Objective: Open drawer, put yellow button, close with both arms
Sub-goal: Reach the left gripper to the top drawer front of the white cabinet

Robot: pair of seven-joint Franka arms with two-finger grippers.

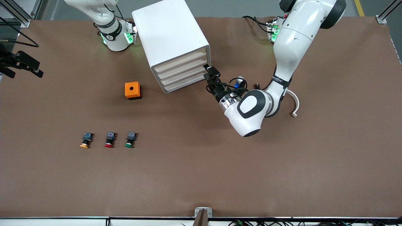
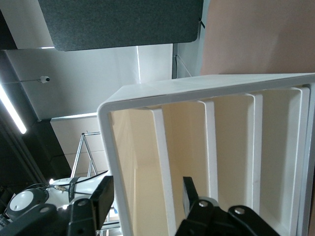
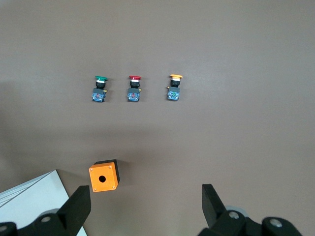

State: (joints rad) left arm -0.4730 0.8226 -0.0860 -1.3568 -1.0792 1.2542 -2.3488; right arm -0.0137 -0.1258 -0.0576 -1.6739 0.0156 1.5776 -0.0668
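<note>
The left gripper [image 1: 209, 72] is at the front of the white cabinet [image 1: 171, 37], at the corner toward the left arm's end of the table, level with the drawer [image 1: 183, 61], the top one of four. In the left wrist view its fingers [image 2: 103, 199] straddle the cabinet's top edge, one above it and one in front of the drawer fronts, with the jaws partly closed; whether they already press on anything cannot be told. All four drawers look shut. Out from that gripper, toward the right arm's end, an orange box with a hole [image 1: 133, 90] stands on the table [image 1: 282, 163] near the cabinet. Nearer to the front camera lies a row of three push-buttons: the green button [image 1: 130, 139], the red button [image 1: 109, 140] and, last in the row, the yellow button [image 1: 86, 140], well apart from the gripper. The right gripper [image 3: 145, 206] waits spread wide, high up, well to the side of the orange box and holding nothing.
</note>
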